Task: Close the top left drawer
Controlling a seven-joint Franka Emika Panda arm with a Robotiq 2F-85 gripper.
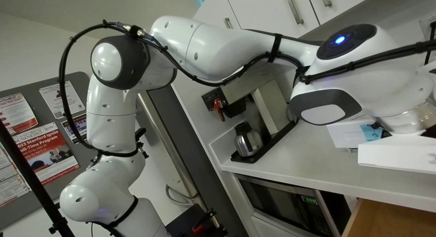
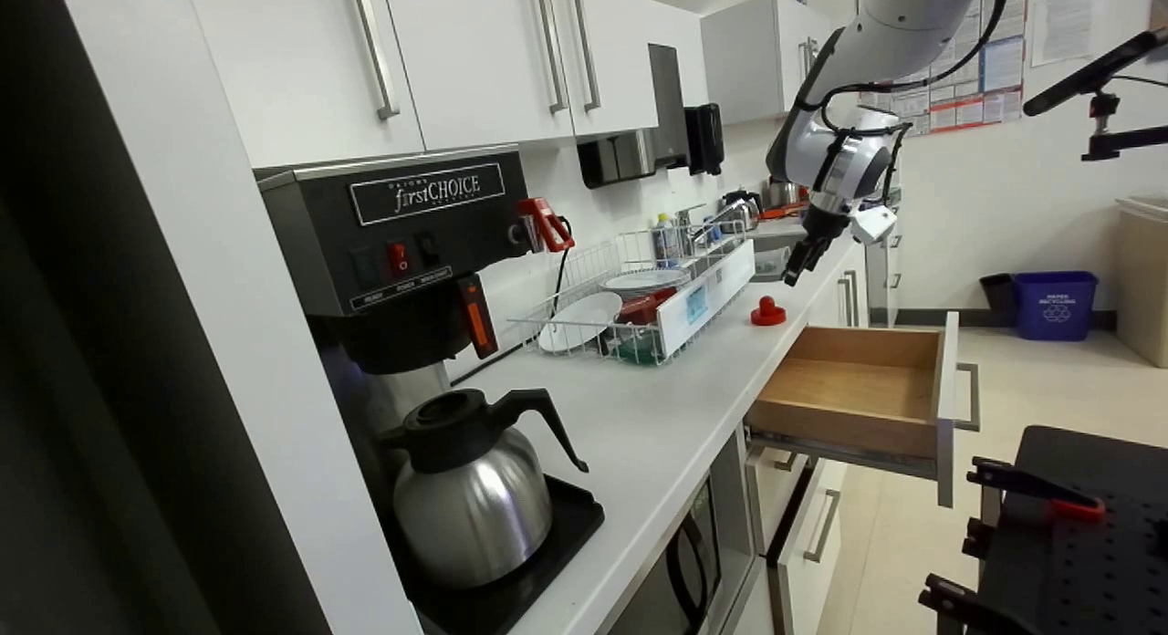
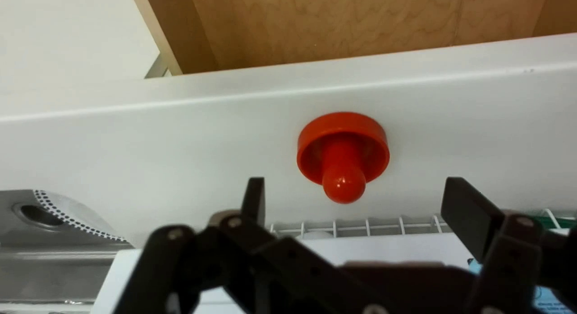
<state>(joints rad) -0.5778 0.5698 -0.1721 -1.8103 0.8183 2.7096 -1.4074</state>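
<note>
The top left drawer stands pulled out from under the white counter in an exterior view. Its inside is wood-coloured. Its flat white front has a bar handle on the outer face. A corner of the drawer shows at the lower right in an exterior view. The wrist view shows its wooden inside at the top; its front is out of view there. My gripper is above the counter, behind the drawer and apart from it. In the wrist view the gripper has its fingers wide apart with nothing held.
A red knobbed object stands on the counter near its edge, below the gripper. A dish rack with a white panel stands behind. A lower drawer sits slightly out. A black cart with clamps stands near the drawer front.
</note>
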